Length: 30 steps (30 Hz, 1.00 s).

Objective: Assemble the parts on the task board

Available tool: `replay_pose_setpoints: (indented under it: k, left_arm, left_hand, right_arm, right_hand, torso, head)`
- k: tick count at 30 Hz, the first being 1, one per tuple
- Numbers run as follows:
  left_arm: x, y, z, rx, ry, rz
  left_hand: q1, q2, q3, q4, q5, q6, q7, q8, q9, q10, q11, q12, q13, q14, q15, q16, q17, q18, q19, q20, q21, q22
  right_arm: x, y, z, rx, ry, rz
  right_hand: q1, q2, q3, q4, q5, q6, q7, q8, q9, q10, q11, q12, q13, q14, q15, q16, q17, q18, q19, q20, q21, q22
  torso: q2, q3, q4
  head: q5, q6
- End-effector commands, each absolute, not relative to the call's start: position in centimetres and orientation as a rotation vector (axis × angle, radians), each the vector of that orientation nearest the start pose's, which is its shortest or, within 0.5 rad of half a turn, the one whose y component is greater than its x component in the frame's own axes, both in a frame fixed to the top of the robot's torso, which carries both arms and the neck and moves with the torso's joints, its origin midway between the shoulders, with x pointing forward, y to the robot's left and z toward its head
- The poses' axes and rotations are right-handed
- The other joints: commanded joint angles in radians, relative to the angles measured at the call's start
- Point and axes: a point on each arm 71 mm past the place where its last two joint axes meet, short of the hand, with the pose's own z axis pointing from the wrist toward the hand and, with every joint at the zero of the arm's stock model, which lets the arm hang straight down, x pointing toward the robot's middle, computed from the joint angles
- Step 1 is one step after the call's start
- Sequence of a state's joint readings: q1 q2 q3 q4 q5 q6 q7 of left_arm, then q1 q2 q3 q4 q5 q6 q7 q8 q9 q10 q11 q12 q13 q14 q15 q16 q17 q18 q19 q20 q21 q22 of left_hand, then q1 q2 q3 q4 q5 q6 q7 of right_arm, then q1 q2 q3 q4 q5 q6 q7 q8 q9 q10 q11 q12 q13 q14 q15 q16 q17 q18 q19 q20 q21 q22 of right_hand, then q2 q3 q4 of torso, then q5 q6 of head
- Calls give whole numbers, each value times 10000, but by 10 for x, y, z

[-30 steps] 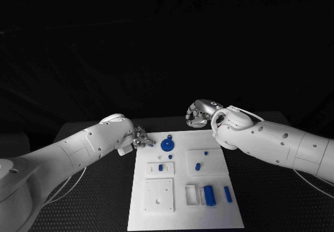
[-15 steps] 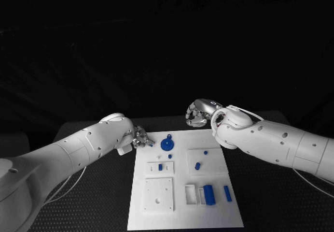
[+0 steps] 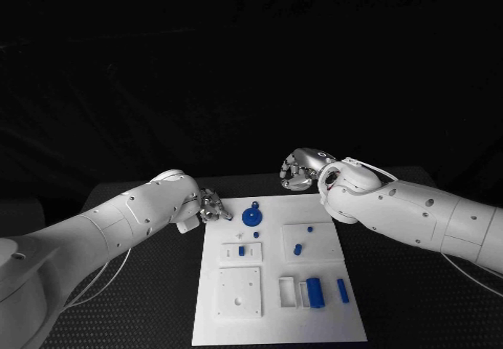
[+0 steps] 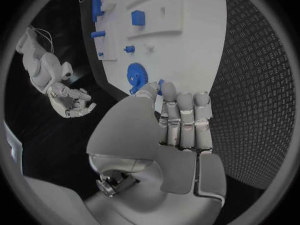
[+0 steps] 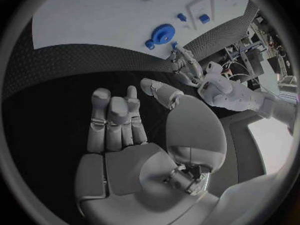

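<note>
The white task board (image 3: 275,326) lies in the middle of the black table. A blue gear (image 3: 251,217) stands near its far left corner and shows again as the gear (image 4: 136,75) and the gear (image 5: 164,33). My left hand (image 3: 214,207) hovers at the board's left edge beside the gear, fingers curled, pinching a small blue part (image 4: 161,86) between thumb and fingertip. That part (image 5: 174,45) also shows at the left hand (image 5: 185,67) in the right wrist view. My right hand (image 3: 301,169) hangs above the far edge of the board, holding nothing, thumb apart from the half-bent fingers (image 5: 112,120).
Other blue parts sit on the board: a peg (image 3: 241,251), a stub (image 3: 296,249), a tiny piece (image 3: 310,230), a tall block (image 3: 313,292) and a bar (image 3: 343,291). A raised white square plate (image 3: 239,293) lies at the near left. Black mesh table (image 3: 147,291) surrounds the board.
</note>
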<state>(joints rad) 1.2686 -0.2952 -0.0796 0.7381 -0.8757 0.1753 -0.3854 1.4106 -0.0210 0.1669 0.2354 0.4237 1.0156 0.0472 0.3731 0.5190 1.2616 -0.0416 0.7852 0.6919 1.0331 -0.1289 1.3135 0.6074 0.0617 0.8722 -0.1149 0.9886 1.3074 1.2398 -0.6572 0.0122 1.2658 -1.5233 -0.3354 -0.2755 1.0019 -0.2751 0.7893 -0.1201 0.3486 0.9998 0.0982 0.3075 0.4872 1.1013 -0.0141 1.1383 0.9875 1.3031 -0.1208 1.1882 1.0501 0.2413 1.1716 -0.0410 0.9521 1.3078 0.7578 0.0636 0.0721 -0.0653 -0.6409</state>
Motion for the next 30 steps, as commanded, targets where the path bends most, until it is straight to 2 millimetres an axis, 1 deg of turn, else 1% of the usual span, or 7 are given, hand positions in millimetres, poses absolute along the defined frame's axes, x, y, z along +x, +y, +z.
replay_pose_setpoints:
  k: [1,2,3,4,6,16,30]
  left_arm:
    - [592,147,-232,-5000,22794,-5433]
    - [592,146,-232,-5107,22764,-5493]
    - [592,146,-232,-5204,22733,-5531]
    - [592,146,-232,-5236,22724,-5548]
    - [592,146,-231,-5241,22695,-5558]
    - [586,155,-228,-5694,22532,-5964]
    - [552,169,-212,-5107,21169,-6520]
  left_hand:
    - [-1144,-108,1696,-1619,440,546,-52,464,988,306,-199,1,22,242,-161,148,49,-95,18,-1146,352,220]
    - [-2024,-44,2286,-2485,499,645,-7,505,1098,398,-257,34,54,284,-162,186,41,-107,25,-1155,453,202]
    - [-3153,179,2964,-3389,410,645,1,458,1150,357,-231,-25,42,296,-166,168,4,-132,126,-1153,521,183]
    - [-3927,218,3585,-4189,540,763,-66,485,1223,502,-221,24,66,393,-178,208,-9,-116,242,-1184,562,174]
    - [-4394,230,3915,-4572,593,809,-73,488,1277,562,-247,31,70,452,-200,224,-26,-105,343,-1206,590,173]
    - [-4714,293,4119,-4756,638,881,-96,513,1340,651,-273,74,93,530,-224,270,-26,-97,435,-1226,621,175]
    - [-4931,275,4274,-4929,759,1024,-149,555,1391,808,-321,106,96,665,-245,331,-24,-70,543,-1256,665,175]
  right_arm:
    - [548,-191,-161,-408,15858,4202]
    - [548,-190,-161,-409,15862,4202]
    - [548,-191,-161,-405,15860,4199]
    - [548,-191,-161,-403,15860,4197]
    - [548,-191,-161,-400,15859,4194]
    - [549,-194,-161,-339,15894,4145]
    - [548,-201,-161,-256,15909,4117]
  right_hand:
    - [-73,25,53,-1,45,-4,56,-24,11,-9,58,55,-15,-6,55,-51,-11,205,46,-7,-61,122]
    - [-74,25,53,0,45,-4,56,-24,11,-9,58,55,-16,-6,55,-51,-11,205,46,-7,-61,122]
    - [-74,25,53,0,45,-4,56,-24,11,-9,58,55,-16,-6,55,-51,-11,205,46,-7,-62,122]
    - [-75,24,53,0,45,-4,56,-24,11,-10,58,55,-16,-6,55,-51,-11,205,46,-7,-62,122]
    - [-77,24,52,2,44,-4,56,-24,11,-10,58,55,-16,-6,55,-51,-11,205,47,-7,-62,122]
    - [-81,24,53,6,43,-4,56,-24,13,-10,58,55,-18,-6,55,-53,-12,205,47,-6,-64,122]
    - [-88,23,52,12,40,-4,57,-24,15,-12,59,56,-21,-7,55,-56,-12,205,46,-5,-67,122]
  torso:
    - [-6,-2,3]
    - [-4,-3,4]
    - [-3,-4,4]
    - [-3,-3,4]
    - [3,-1,4]
    - [-34,1,22]
    - [-149,-38,145]
  head:
    - [1,0]
    - [3,5]
    - [10,11]
    - [11,12]
    - [22,34]
    - [61,9]
    - [70,-113]
